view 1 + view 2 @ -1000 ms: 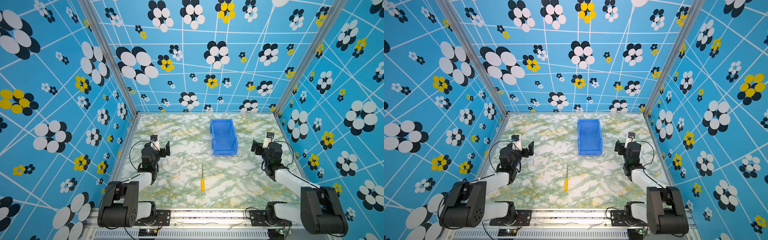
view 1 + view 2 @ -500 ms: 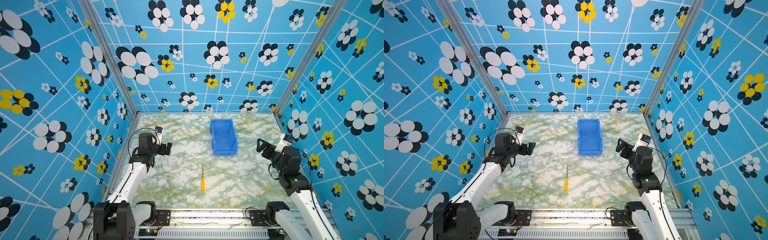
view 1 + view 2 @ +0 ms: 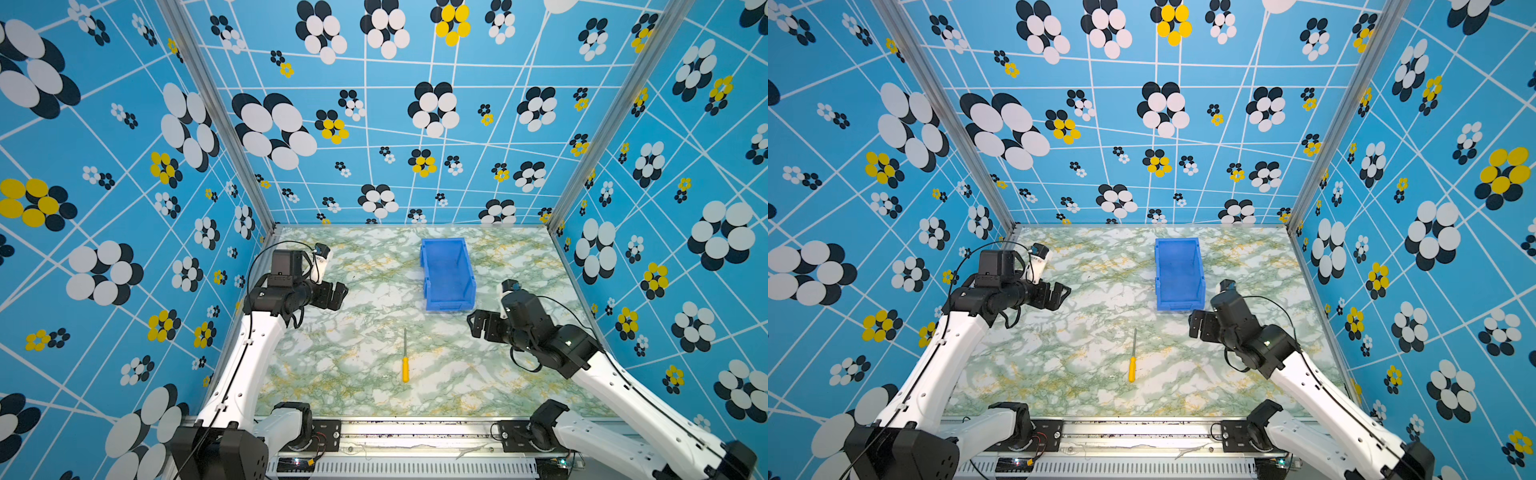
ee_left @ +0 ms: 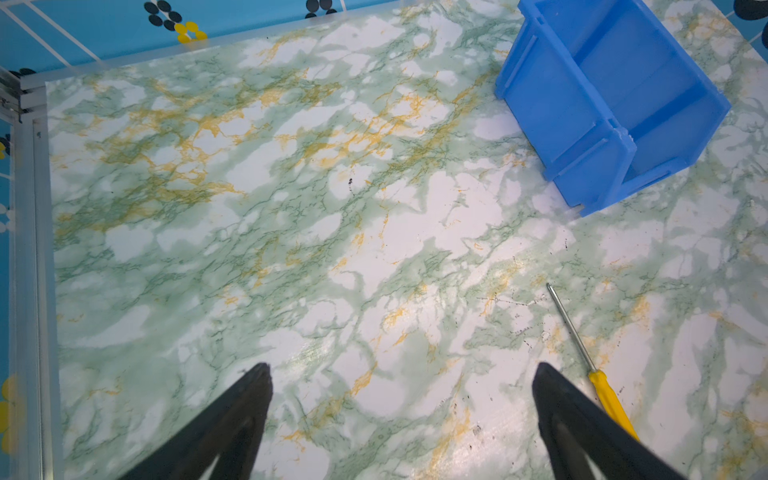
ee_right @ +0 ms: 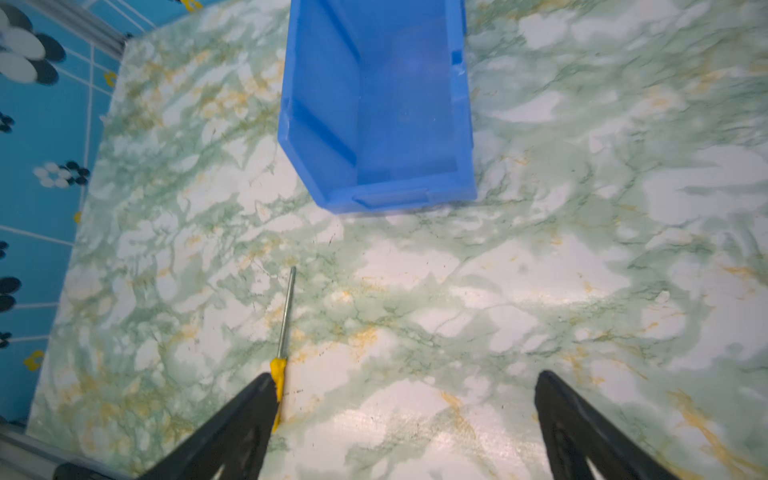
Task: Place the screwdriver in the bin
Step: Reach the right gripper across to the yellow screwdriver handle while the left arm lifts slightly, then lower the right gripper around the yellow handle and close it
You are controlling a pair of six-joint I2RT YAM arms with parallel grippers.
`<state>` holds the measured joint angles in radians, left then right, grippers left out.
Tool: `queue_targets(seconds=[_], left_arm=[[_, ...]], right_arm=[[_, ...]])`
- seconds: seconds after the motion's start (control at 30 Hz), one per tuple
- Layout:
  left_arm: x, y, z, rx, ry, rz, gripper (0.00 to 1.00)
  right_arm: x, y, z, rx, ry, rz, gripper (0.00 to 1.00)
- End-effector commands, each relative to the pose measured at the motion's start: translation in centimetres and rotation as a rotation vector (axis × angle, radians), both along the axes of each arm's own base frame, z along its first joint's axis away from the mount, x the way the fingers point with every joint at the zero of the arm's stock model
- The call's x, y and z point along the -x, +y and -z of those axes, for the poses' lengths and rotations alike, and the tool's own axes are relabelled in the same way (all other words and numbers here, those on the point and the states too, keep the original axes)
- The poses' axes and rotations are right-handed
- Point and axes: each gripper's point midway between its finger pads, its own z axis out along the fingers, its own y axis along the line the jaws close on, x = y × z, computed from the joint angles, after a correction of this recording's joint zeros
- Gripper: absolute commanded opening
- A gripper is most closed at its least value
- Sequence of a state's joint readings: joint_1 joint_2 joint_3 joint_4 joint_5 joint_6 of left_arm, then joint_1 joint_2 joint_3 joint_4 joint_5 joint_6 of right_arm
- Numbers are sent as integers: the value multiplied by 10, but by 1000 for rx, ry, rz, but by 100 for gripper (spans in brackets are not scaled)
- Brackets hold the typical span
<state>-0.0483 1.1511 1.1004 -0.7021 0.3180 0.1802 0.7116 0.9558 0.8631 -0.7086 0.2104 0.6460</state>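
While the screwdriver [image 3: 405, 361] lies flat on the green-and-white marbled tabletop [image 3: 332, 374], outside the bin [image 3: 449, 305] and roughly midway between the two arms, neither pincer touches it or holds anything. In both top views its yellow-orange handle points to the near edge and its thin grey shaft to the far side, toward the bin, with a clear strip of table between the two. The blue bin stands upright, far and slightly right of the screwdriver [image 3: 1133, 359], its lower cut-down end facing near. The right gripper [image 3: 473, 326] hangs just near and right of that low end, to the right of the shaft tip and apart from it; its wrist view shows the jaws spread wide over bare table, with the bin [image 5: 320, 83] ahead and the screwdriver [image 5: 284, 328] off to one side, the end of its handle hidden behind one black finger [image 5: 249, 411]. The left gripper [image 3: 340, 296] sits over the left side of the table, well apart from both things, and its wrist view shows its jaws likewise wide apart, with the screwdriver [image 4: 590, 361] beside one finger [image 4: 565, 403] and the bin [image 4: 552, 108] beyond
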Motion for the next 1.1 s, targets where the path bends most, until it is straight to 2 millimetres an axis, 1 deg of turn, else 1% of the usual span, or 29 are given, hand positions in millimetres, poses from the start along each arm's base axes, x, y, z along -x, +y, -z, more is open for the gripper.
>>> queue_targets(seconds=[0.0, 0.1, 0.2, 0.27, 0.3, 0.4, 0.47, 0.57, 0.6, 0.63, 0.77, 0.93, 1.07], left_arm=[[13, -4, 6, 10, 86, 11, 99], [17, -11, 5, 52, 100, 27, 99], [21, -15, 4, 65, 98, 54, 99], [26, -18, 3, 67, 103, 84, 99], [29, -20, 1, 70, 105, 102, 99], [38, -26, -5, 78, 98, 150, 99], [43, -29, -8, 84, 91, 176, 99], [50, -37, -9, 105, 97, 213, 99], [53, -39, -8, 112, 103, 224, 99], [56, -41, -8, 114, 106, 234, 99], [59, -43, -9, 122, 100, 234, 99], [68, -52, -18, 202, 118, 248, 99], [67, -50, -22, 188, 104, 242, 99]], right_arm=[[17, 17, 17, 141, 62, -13, 99], [32, 63, 33, 193, 112, -98, 99], [47, 97, 48, 229, 153, -145, 97], [58, 121, 62, 186, 207, -188, 89], [62, 130, 69, 161, 232, -195, 84], [72, 148, 80, 101, 262, -207, 77], [75, 158, 85, 75, 283, -219, 73], [79, 169, 94, 84, 318, -238, 71], [81, 173, 98, 92, 334, -253, 65], [82, 177, 101, 98, 348, -263, 63], [82, 184, 108, 124, 357, -262, 62], [81, 192, 117, 151, 374, -272, 58], [81, 197, 126, 172, 398, -279, 54]])
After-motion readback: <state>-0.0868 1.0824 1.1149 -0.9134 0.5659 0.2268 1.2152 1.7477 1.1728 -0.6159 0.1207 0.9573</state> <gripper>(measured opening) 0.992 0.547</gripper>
